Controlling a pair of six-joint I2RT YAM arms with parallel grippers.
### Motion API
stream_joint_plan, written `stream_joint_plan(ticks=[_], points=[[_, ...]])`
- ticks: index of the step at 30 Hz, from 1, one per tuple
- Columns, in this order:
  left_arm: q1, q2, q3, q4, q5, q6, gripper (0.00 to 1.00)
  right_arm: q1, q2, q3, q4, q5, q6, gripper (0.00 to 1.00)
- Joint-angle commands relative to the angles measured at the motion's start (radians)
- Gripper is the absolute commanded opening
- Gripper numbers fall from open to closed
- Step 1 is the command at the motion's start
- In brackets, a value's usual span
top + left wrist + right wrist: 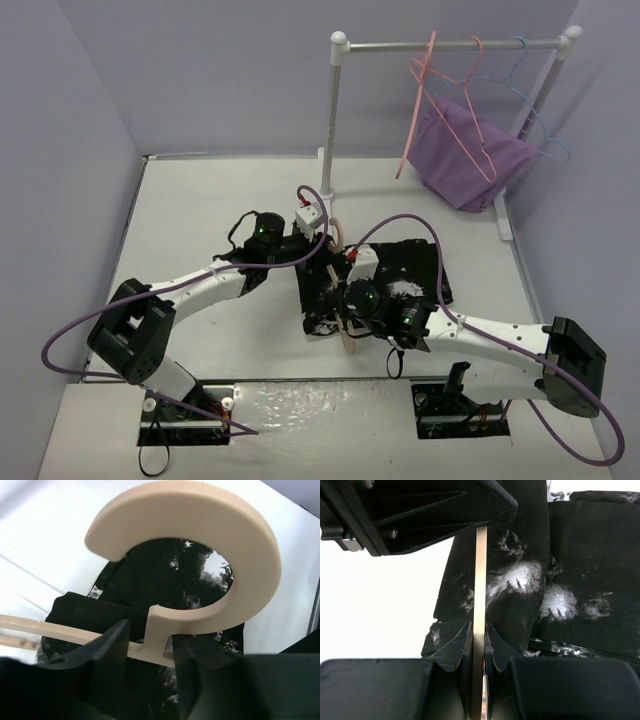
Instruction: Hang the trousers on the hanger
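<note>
Held the hanger (481,580) edge-on, clamped between the closed fingers of the right gripper (479,630), above the trousers (580,580) spread on the table (200,210). Straddled its neck below the hook with the left gripper (154,639); could not tell whether pinched or just short. Hid most of the hanger's body beneath both arms from above.

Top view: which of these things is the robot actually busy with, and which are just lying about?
Part of the job:
- thick beige plastic hanger
- floppy black trousers with white speckles

Just lying about:
- plain purple cloth
- pink hangers
- thin blue wire hanger
- white rail they hang from
</note>
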Motion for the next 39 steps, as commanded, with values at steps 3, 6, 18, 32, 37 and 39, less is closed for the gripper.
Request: stream_joint_plan(ticks=[3, 6, 18, 32, 37, 39], points=[[0.001, -0.036, -0.026, 0.128, 0.034, 0.005, 0.02, 0.006, -0.002, 0.056, 0.053, -0.034, -0.016, 0.0], [0.003, -0.063, -0.05, 0.135, 0.024, 0.027, 0.0, 0.006, -0.001, 0.06, 0.045, -0.051, -0.019, 0.11], [0.026, -0.191, -0.163, 0.135, 0.047, 0.142, 0.0, -0.252, -0.078, 0.261, -0.23, -0.308, -0.092, 0.7], [0.029, -0.226, -0.213, 0.192, 0.058, 0.088, 0.0, -0.487, 0.34, 0.52, -0.314, -0.772, -0.154, 0.71], [0.03, -0.232, -0.217, 0.206, 0.054, 0.08, 0.0, -0.487, 0.423, 0.512, -0.295, -0.731, -0.169, 0.73], [0.029, -0.24, -0.222, 0.208, 0.05, 0.078, 0.0, -0.486, 0.443, 0.503, -0.281, -0.735, -0.169, 0.74]])
